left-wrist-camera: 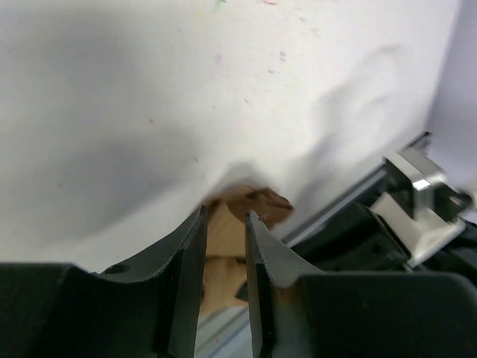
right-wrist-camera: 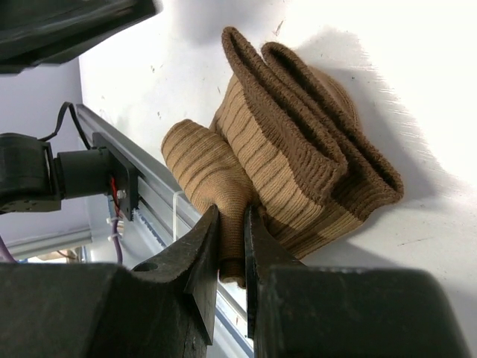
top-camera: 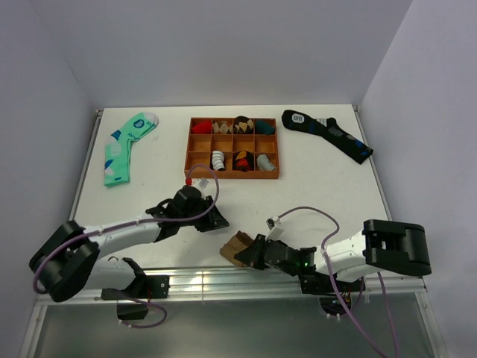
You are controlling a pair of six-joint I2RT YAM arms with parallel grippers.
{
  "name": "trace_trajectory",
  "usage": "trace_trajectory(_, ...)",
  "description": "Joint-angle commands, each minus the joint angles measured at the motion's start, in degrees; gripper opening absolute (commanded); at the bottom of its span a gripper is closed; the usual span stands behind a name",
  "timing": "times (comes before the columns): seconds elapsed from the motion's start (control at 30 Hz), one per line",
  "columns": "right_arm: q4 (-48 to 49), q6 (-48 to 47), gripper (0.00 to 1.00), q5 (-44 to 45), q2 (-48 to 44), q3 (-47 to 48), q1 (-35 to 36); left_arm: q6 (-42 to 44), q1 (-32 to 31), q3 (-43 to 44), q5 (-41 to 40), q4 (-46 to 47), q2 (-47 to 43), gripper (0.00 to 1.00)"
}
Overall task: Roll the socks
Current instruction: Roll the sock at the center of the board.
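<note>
Entry 1: my right hand [right-wrist-camera: 231, 212]. I am holding it low over the near edge of the desk [top-camera: 313, 194], fingers drawn narrow and pinching one fold of the socks [right-wrist-camera: 298, 164].

Entry 2: the socks, tan-brown, ribbed, with darker cuffs. They are lying bunched and folded over on the desk, directly ahead of my right fingertips, with one rounded lobe caught between them.

Entry 3: my left hand [left-wrist-camera: 225, 215]. I am keeping it just beside the bundle, its fingers parted by a narrow gap. The tan knit is showing through that gap. I cannot tell whether the fingers are touching it.

Entry 4: wooden tray [top-camera: 232, 174], with compartments holding rolled socks, sitting well beyond my left hand.

Entry 5: mint-green sock [top-camera: 119, 153], lying far beyond and outward of my left hand.

Entry 6: dark navy sock [top-camera: 328, 133], lying far beyond my right hand.
</note>
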Motion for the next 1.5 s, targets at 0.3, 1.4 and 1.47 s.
trace_trajectory(0.3,-13.45,-2.36,0.04,-5.95,5.56,-1.74,-0.03,12.76,-3.67,10.35,-3.29,-6.05,11.51,0.46)
trace_trajectory(1.4,-8.96,-3.23,0.04,-8.32,8.28,-3.67,-0.74,23.75,-5.43,12.81,2.78,-18.62,10.36,0.54)
trace_trajectory(1.47,-8.78,-3.23,0.04,-8.41,8.28,-3.76,-0.82,24.28,-5.52,13.34,2.78,-18.89,12.03,0.54)
